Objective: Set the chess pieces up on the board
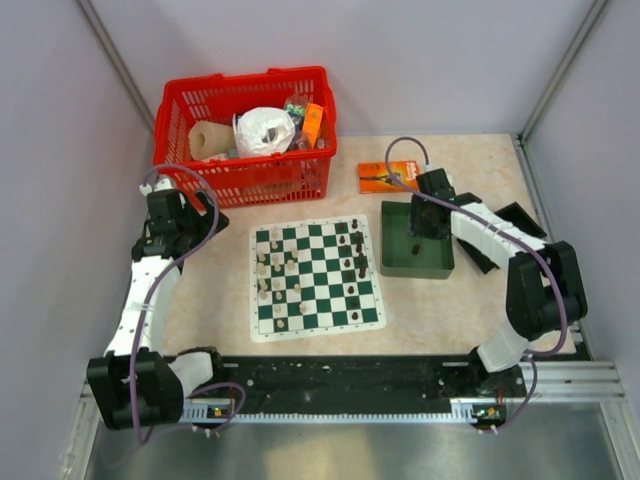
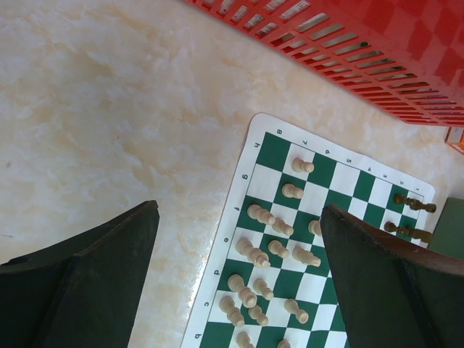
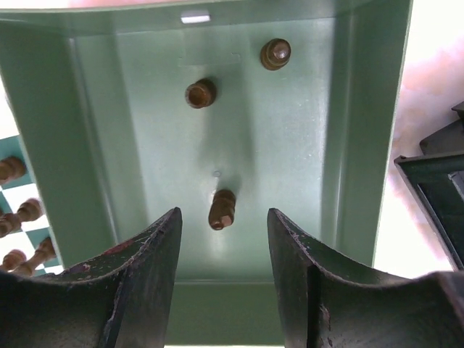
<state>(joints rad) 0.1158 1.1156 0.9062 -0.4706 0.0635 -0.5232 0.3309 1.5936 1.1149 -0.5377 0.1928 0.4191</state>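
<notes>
chess pieces are set out on the board (image 1: 316, 275): cream ones (image 2: 270, 221) are scattered over its left half and dark ones (image 1: 358, 255) are gathered near its right edge. just right of the board a dark green tray (image 1: 417, 265) is seen, with three more dark pieces in it. one of these, the lying piece (image 3: 221, 209), is framed between the fingertips of the right gripper (image 3: 223, 217). its jaws are parted moderately, a gap is left on each side of the piece, and nothing is gripped. left of the board, over the table top (image 2: 109, 109), the left gripper (image 2: 239, 210) is spread wide and nothing is held. a red basket (image 1: 245, 185) is placed behind the board.
</notes>
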